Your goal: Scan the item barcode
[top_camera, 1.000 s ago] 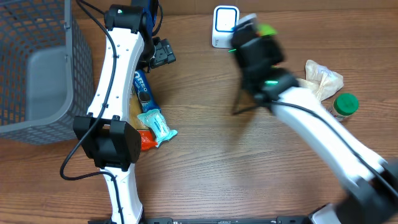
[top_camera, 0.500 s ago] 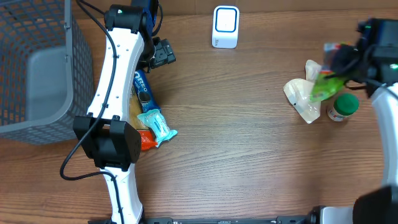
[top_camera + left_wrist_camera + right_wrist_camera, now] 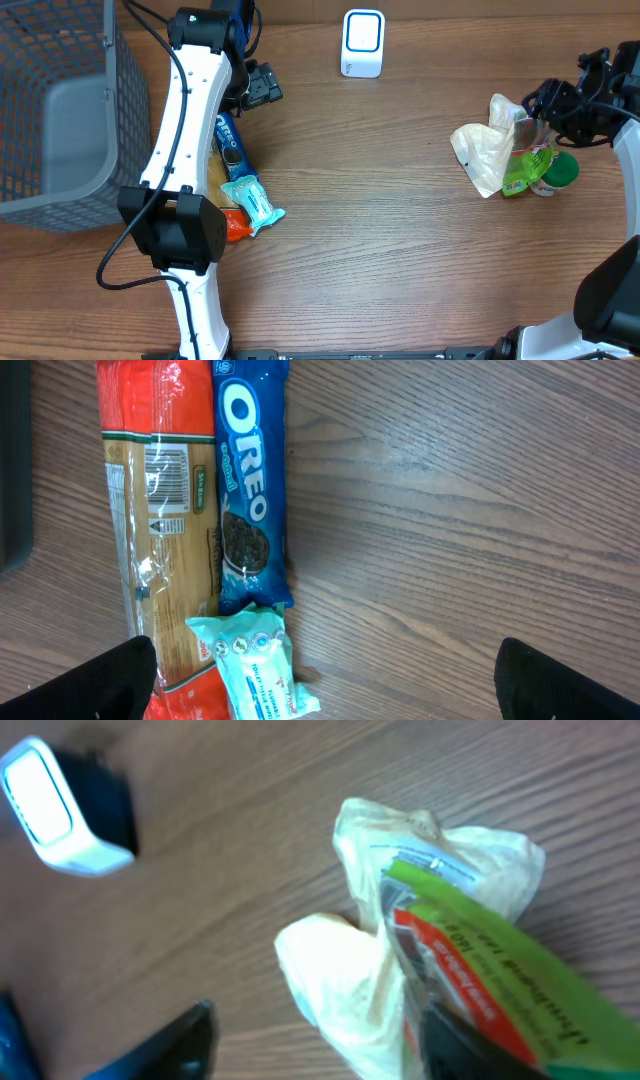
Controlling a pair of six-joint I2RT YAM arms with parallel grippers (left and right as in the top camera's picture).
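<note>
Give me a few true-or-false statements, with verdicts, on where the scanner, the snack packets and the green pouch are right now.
1. The scanner lies inside the basket. False: it stands on the table, well to the right of the basket.
2. The Oreo pack lies alongside the pasta packet. True.
3. The left fingers are shut on the Oreo pack. False: they are spread wide above the packets and hold nothing.
4. The green pouch sits between the plastic bag and the jar. True.
</note>
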